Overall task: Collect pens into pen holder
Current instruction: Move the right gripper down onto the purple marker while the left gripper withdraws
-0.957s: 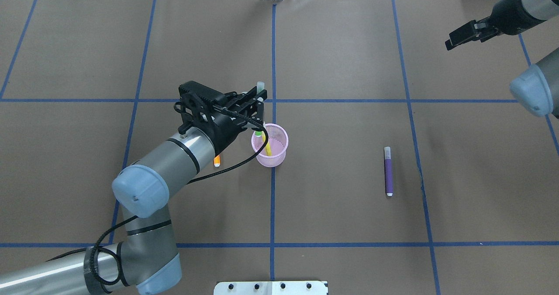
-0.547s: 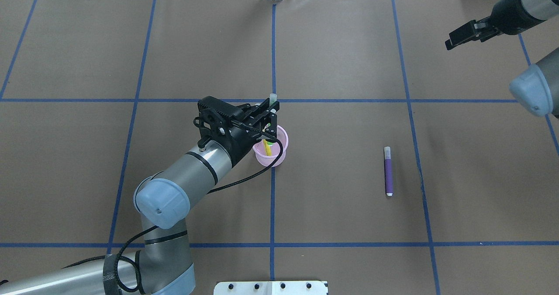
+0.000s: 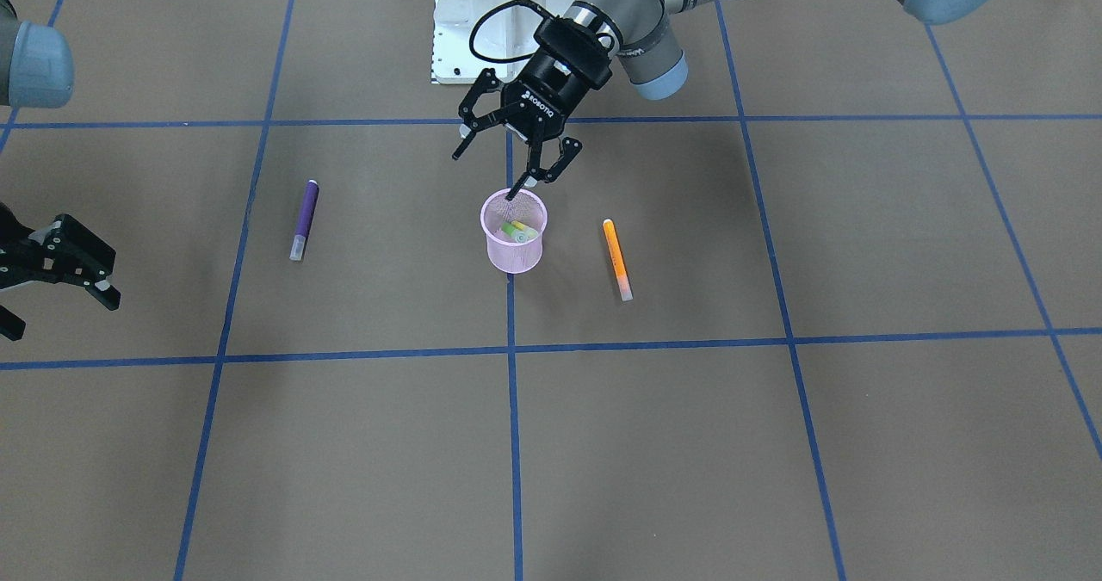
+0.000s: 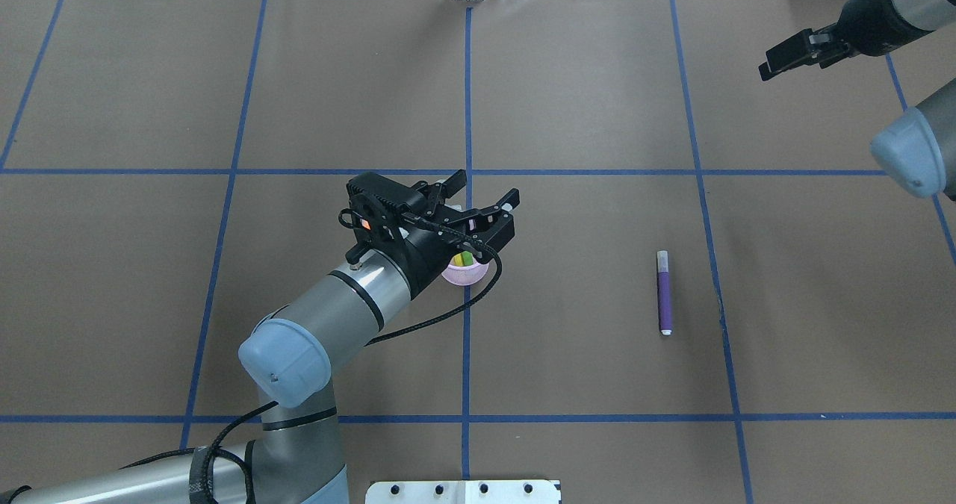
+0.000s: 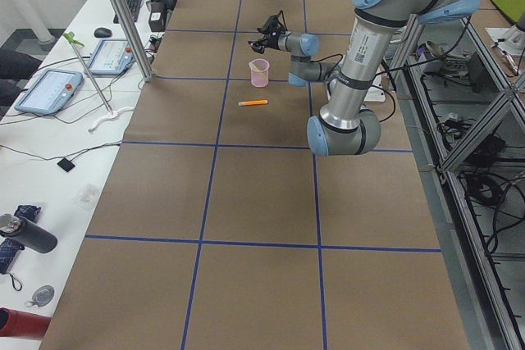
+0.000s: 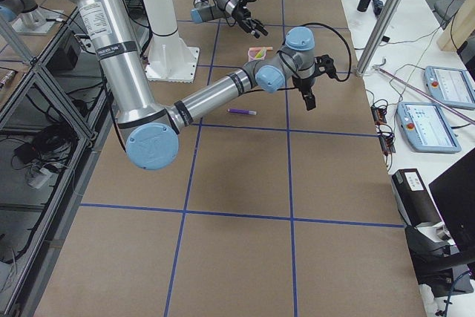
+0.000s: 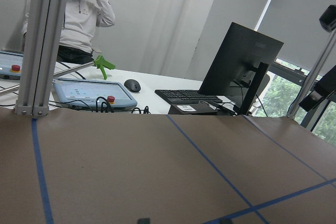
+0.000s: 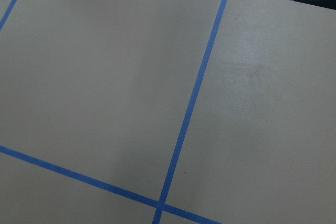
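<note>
left arm comes in from the near left of the overhead view, forearm slanting forward and right, wrist tipped so the left gripper (image 4: 489,184) points down and away over the pen holder (image 3: 514,250). its jaws are spread wide and grasp nothing.

the orange pen (image 3: 615,258) lies flat on the tabletop (image 4: 582,116) just to the robot's left of the holder. it's hidden under the arm from overhead and clear in the front-facing and left views.

the pink mesh holder stands upright on the centre blue line, with the green pen (image 3: 511,230) and yellow pen (image 3: 526,237) leaning inside, so two are in and two are out.

the purple pen (image 4: 664,295) lies flat, well apart to the right, roughly parallel to the grid lines.

handling, as a judgement - the pens look light, stiff, smooth and round, so they could roll if nudged. best hold is mid-barrel, jaws across the long axis, not on the pale cap end. the holder looks light too - a bump on the rim could tip it.

the right gripper (image 4: 769,67) hangs at the far right corner, raised off the tabletop and near no pen. its jaws look apart and empty in the front-facing view.
</note>
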{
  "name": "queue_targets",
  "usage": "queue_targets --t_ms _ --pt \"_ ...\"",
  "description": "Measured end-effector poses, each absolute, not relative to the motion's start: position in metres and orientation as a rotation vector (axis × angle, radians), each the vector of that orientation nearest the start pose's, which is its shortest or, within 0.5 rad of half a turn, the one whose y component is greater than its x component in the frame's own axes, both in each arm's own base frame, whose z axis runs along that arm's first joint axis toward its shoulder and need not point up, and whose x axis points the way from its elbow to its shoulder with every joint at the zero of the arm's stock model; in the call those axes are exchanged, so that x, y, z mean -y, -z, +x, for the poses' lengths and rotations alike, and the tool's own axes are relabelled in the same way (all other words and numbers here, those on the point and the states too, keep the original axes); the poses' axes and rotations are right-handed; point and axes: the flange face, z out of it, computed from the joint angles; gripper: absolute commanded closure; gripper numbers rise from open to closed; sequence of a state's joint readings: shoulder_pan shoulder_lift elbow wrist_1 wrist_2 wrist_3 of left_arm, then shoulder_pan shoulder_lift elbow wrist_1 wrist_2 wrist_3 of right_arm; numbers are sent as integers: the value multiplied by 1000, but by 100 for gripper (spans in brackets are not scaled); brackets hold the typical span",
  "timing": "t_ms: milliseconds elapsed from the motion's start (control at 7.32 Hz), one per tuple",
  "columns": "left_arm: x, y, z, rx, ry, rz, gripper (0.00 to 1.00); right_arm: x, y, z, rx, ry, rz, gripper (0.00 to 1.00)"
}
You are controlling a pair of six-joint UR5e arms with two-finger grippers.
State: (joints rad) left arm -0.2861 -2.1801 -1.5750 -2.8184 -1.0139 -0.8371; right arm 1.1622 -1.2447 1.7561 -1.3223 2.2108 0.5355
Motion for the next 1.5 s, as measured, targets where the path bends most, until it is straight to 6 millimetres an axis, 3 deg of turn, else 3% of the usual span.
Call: queue_targets --t_ms 273,683,820,1094,1367,1504 --pt "355 -171 523 -1340 183 1192 0 582 -349 -179 904 49 345 1" --pt "377 -191 477 -1182 33 1051 0 566 -333 -205 932 -76 289 1" --pt "393 -198 447 -1112 -40 945 0 554 -325 -224 934 -120 277 2" --pt "428 -208 369 -1007 -136 648 0 522 -320 -271 928 -181 241 4" --pt "455 -219 302 -957 -108 413 0 486 -336 -312 899 -200 186 4" --pt "463 -225 283 -927 -75 346 0 465 -350 -333 867 -198 172 4"
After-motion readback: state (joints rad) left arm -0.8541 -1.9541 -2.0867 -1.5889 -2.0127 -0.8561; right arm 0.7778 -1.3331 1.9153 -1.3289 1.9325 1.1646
